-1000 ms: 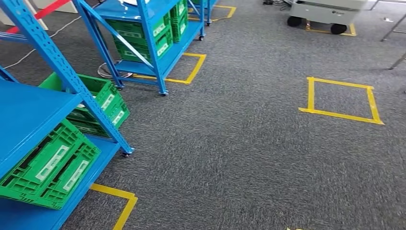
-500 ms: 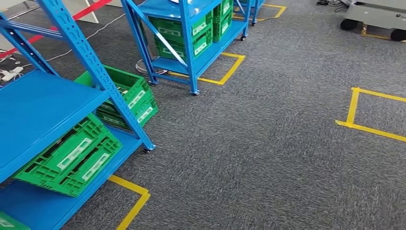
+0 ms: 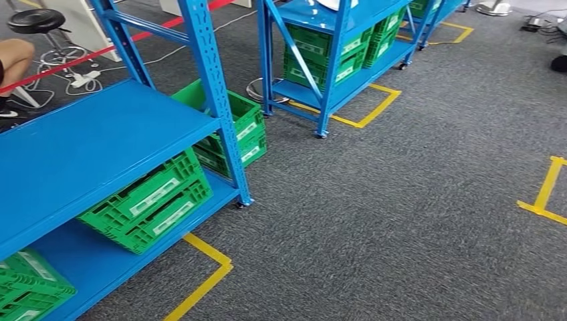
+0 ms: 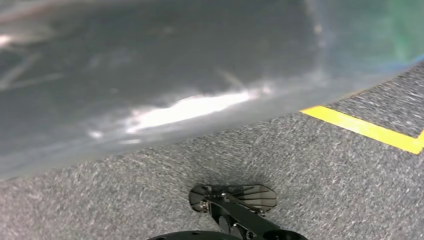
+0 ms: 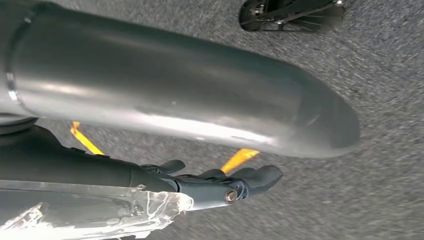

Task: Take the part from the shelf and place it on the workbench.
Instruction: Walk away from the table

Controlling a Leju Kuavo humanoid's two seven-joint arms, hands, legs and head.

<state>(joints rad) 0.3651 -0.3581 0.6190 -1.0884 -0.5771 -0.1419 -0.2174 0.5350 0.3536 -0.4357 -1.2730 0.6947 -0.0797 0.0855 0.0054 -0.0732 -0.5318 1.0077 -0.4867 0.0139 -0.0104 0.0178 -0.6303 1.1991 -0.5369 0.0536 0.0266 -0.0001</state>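
We're looking at a grey carpet floor with two blue steel shelf racks. The near rack's four green slatted plastic crates hide any contents, so the part's spot is unclear. Our view has swung left. Right hand hangs with nothing in it, fingers extended; left can't tell.

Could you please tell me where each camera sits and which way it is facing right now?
Head view: high on the body, looking forward and down at the blue shelf, its green crates and the grey carpet.
Left wrist view: at the left wrist, facing down at carpet; a blurred grey surface, likely the arm's own cover, lies close.
Right wrist view: at the right wrist, facing down; a silver cover and the right hand show.
Shared: carpet and yellow floor tape, in all three.
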